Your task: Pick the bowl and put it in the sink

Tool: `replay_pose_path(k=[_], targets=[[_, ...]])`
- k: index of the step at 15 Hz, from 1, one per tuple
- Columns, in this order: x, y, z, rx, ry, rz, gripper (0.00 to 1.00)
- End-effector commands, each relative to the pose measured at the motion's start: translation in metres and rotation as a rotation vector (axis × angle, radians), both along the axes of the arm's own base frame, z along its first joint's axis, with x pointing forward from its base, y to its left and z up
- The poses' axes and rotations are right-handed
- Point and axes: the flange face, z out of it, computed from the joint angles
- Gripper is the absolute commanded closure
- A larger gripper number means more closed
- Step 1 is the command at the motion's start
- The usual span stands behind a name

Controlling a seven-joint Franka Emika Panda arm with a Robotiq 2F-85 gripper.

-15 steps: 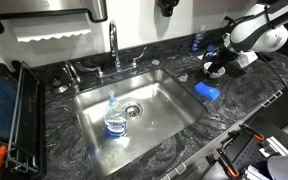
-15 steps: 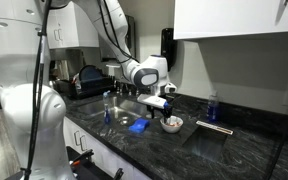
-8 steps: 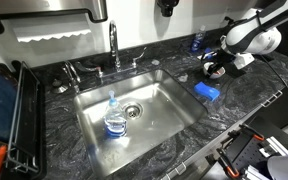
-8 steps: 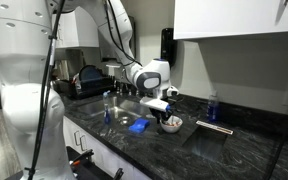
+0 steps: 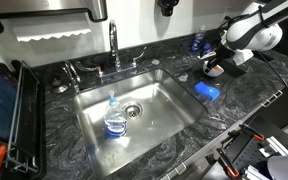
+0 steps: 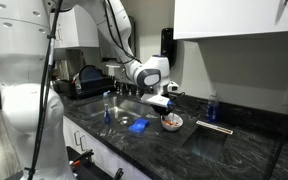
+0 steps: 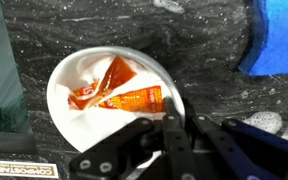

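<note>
Hanging over the dark marbled stone worktop (image 5: pixel 174 150) in an exterior view, the tool (image 5: pixel 215 66) meets the small round white shallow bowl (image 5: pixel 213 73), which is outside the large rectangular stainless steel sink (image 5: pixel 159 100), at 3 o'clock from it. A blue rectangular sponge (image 5: pixel 206 92) lies just beside the bowl at 7 o'clock, and a clear blue-labelled bottle (image 5: pixel 115 118) is in the basin.

In an exterior view, the bowl (image 6: pixel 172 122) is beneath the tool (image 6: pixel 168 110), at 3 o'clock from the sponge (image 6: pixel 137 125).

In the wrist view, the tool (image 7: pixel 176 118) pinches the bowl (image 7: pixel 94 80) by its rim at 4 o'clock. Orange-red wrappers (image 7: pixel 124 95) lie inside.
</note>
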Motion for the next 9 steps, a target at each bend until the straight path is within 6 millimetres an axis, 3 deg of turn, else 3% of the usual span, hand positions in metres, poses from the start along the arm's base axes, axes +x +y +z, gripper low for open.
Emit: replay_pose_path(k=[1,9], targets=[[-0.010,0.027,0.016,-0.004,-0.010,0.054,0.98],[-0.049,0.167,0.024,0.052,-0.001,0.270,0.98]])
